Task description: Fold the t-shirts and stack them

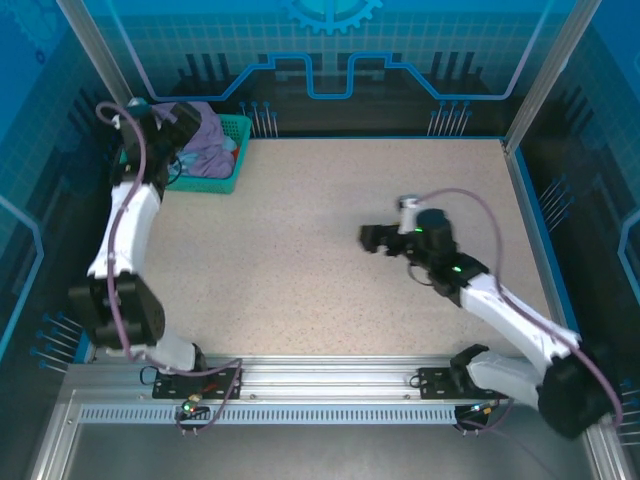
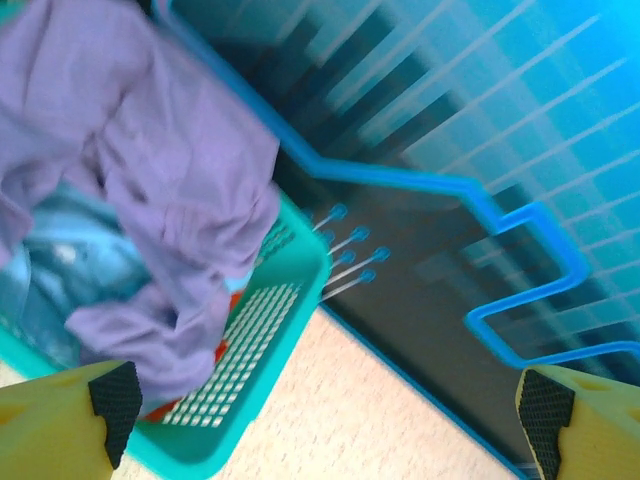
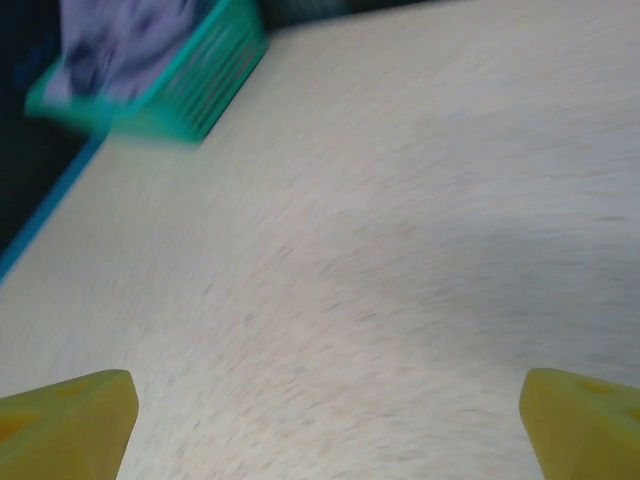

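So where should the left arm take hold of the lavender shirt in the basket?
Probably pinch the bunched ridge on top of the lavender shirt, coming down from above. It heaps over the basket rim, and the mesh walls would block a sideways approach.

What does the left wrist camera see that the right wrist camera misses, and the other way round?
Left wrist: a close look into the basket, with a blue shirt and a bit of orange cloth under the purple shirt, plus the patterned back wall.
Right wrist: a wide, blurred stretch of bare table.
Both: the basket with the purple shirt heaped in it, and yellow fingers spread wide, the left fingers and the right fingers.
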Robot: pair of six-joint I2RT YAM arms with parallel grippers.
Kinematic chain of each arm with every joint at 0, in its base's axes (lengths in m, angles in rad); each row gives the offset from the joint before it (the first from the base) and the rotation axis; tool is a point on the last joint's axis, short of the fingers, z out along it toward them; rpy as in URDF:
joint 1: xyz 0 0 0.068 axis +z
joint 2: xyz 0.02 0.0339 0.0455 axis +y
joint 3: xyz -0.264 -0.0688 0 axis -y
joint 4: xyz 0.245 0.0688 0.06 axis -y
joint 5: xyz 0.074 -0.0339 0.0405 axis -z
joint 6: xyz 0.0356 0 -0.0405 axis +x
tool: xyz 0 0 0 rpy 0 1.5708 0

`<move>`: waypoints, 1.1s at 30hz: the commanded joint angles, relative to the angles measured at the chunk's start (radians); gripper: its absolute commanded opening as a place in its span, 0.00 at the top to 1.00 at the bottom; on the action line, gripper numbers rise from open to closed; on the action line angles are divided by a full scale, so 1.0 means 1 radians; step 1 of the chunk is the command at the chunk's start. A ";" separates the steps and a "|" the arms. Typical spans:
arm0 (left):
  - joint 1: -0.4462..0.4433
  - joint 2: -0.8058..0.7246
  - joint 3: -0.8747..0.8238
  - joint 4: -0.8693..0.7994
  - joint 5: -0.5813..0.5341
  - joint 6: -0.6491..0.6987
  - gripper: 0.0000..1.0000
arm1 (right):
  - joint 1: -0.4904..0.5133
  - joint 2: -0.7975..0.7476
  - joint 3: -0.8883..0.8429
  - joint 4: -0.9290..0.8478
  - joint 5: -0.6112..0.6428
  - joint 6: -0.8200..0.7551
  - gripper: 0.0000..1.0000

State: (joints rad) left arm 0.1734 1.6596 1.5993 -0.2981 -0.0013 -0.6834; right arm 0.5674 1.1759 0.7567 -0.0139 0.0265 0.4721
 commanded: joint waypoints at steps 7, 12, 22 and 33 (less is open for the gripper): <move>-0.060 0.632 0.718 -0.695 -0.160 0.115 0.01 | 0.160 0.280 0.164 -0.069 -0.007 -0.113 0.00; -0.052 0.751 0.829 -0.689 -0.188 0.164 0.11 | 0.160 0.315 0.165 -0.046 -0.020 -0.104 0.01; -0.051 0.763 0.837 -0.636 -0.157 0.192 0.60 | 0.154 0.320 0.152 -0.022 -0.039 -0.096 0.01; -0.053 0.741 0.829 -0.601 -0.148 0.205 1.00 | 0.148 0.329 0.153 -0.021 -0.043 -0.090 0.01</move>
State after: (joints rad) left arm 0.1177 2.4359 2.4062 -0.9234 -0.1604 -0.4904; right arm 0.7193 1.4910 0.9043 -0.0429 -0.0051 0.3836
